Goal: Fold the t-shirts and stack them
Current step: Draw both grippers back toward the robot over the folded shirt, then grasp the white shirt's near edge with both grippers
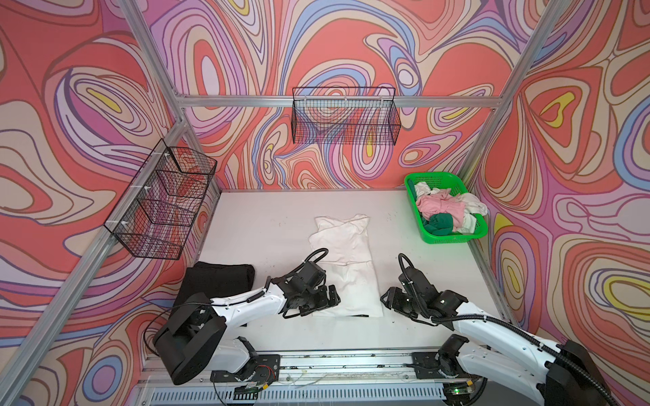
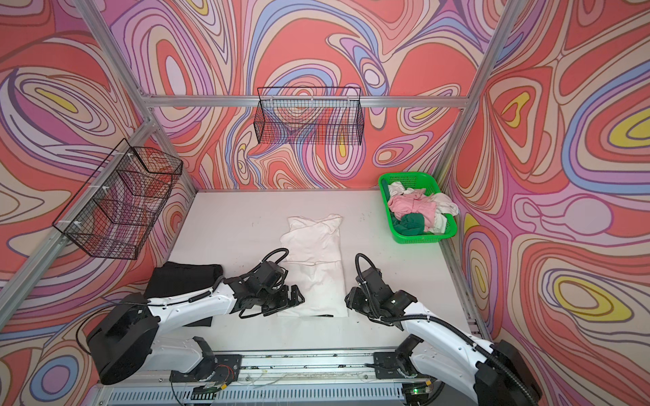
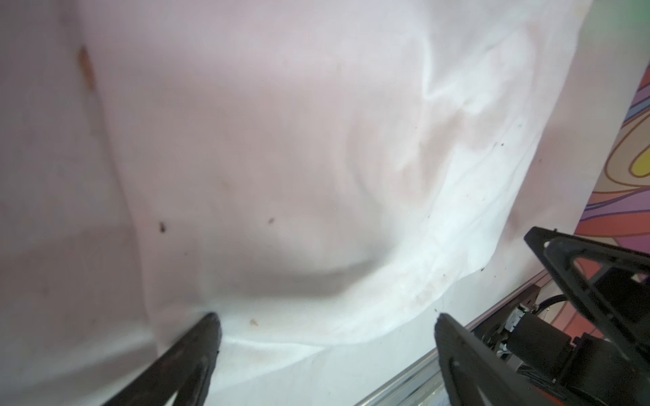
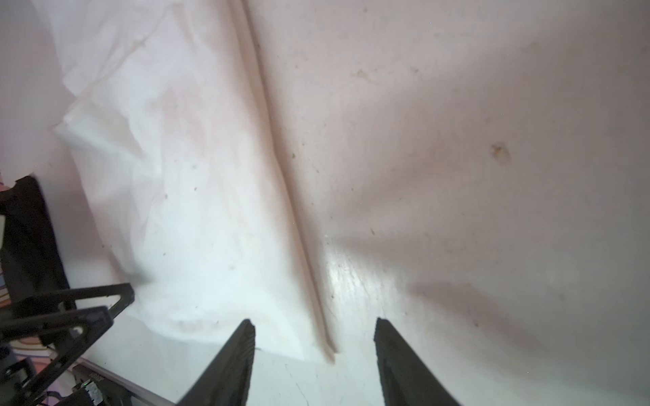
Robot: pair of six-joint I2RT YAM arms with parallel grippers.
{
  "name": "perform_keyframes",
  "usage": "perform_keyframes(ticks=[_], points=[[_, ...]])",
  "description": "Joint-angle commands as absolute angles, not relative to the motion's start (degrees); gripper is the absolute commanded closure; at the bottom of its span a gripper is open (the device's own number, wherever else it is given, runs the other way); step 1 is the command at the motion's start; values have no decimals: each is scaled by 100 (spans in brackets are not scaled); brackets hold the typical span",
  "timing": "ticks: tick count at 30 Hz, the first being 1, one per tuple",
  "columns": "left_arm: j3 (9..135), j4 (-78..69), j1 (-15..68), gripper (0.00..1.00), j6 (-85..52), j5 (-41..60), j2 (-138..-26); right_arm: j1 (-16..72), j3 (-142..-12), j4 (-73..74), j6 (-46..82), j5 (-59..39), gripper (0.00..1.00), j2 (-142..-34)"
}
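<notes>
A large off-white t-shirt (image 1: 346, 260) (image 2: 314, 260) lies lengthwise in the middle of the table, its sides folded in. My left gripper (image 1: 329, 300) (image 2: 295, 298) is at its near left corner and stands wide open; in the left wrist view the hem (image 3: 281, 158) runs between the left gripper's (image 3: 327, 318) jaws. My right gripper (image 1: 387, 298) (image 2: 350, 297) is at the near right corner, open, and in the right wrist view the shirt's edge (image 4: 197, 211) lies between the right gripper's (image 4: 314, 322) jaws. A folded black t-shirt (image 1: 218, 281) (image 2: 183, 277) lies at the left.
A green lattice basket (image 1: 446, 239) (image 2: 418, 239) at the back right holds crumpled pink (image 1: 438, 205), white (image 1: 471, 204) and dark green (image 1: 439, 225) shirts. Black wire baskets hang on the back wall (image 1: 344, 116) and the left wall (image 1: 161, 200). An aluminium rail runs along the table's near edge.
</notes>
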State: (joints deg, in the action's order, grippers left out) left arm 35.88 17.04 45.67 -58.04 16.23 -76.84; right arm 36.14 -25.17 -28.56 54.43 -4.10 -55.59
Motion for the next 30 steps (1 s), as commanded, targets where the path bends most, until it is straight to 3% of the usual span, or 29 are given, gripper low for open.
perform_keyframes(ticks=[1,10,16,22,27,30], points=[[3523,3332,4656,0,-6029,1290,-7322,3746,-2645,-3237,5613,-172,41,-5688],[3656,4865,4656,0,-6231,879,-6085,4849,-2803,-3372,6340,268,41,-5823],[3257,4779,4653,0,-6338,868,-5902,5497,-2892,-3096,6711,452,43,-6298],[3117,4069,4658,18,-6358,1151,-6294,5991,-3103,-2876,6971,588,47,-6811],[3127,3839,4658,39,-6276,1216,-6581,6186,-3123,-2785,7139,624,51,-6885],[3085,3644,4658,42,-6304,1297,-6776,6248,-3085,-2681,7198,608,54,-7004]])
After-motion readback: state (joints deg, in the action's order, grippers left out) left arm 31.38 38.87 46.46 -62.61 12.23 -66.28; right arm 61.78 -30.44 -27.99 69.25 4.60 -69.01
